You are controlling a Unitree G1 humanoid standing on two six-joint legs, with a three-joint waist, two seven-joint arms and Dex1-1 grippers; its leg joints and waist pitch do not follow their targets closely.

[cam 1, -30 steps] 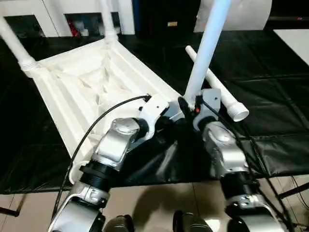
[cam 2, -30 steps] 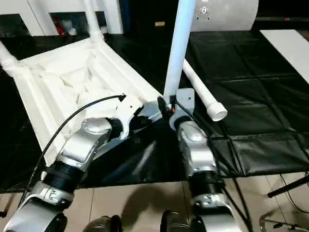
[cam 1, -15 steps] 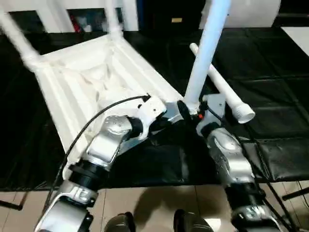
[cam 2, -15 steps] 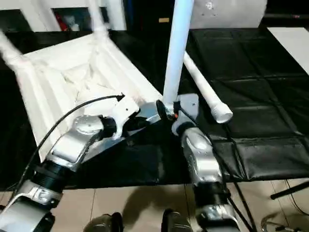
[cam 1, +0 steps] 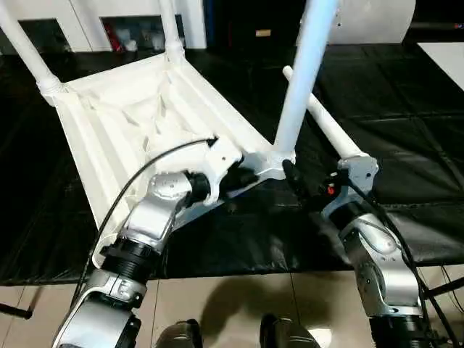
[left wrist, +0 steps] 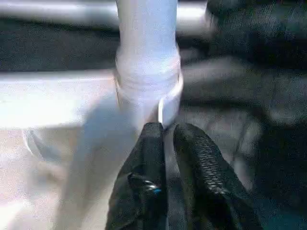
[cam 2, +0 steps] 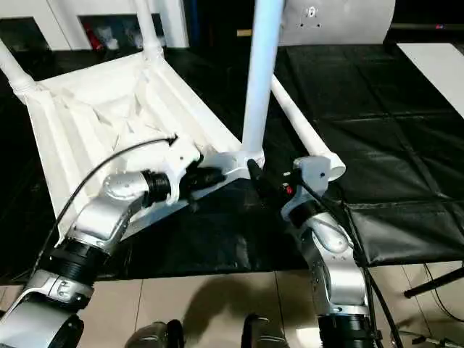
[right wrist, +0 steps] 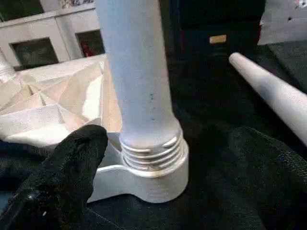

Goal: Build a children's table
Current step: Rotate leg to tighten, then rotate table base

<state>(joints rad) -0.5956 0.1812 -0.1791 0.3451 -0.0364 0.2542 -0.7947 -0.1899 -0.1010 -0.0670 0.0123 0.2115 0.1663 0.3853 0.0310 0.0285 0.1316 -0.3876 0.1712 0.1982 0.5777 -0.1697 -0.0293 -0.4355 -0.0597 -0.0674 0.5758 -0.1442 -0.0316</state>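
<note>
The upturned table top (cam 1: 130,123) lies on the black bench (cam 1: 406,94). An upright leg (cam 1: 301,80) stands in its near-right socket. The left pincer (cam 1: 243,176) is nearly closed beside it; the right pincer (cam 1: 308,190) gapes, empty.

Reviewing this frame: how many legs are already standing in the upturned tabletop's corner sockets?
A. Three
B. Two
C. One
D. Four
A. Three legs stand in sockets of the tabletop: the far-left leg, the far leg, and the near leg with its thread partly showing; the fourth leg lies loose on the black workbench.
</note>
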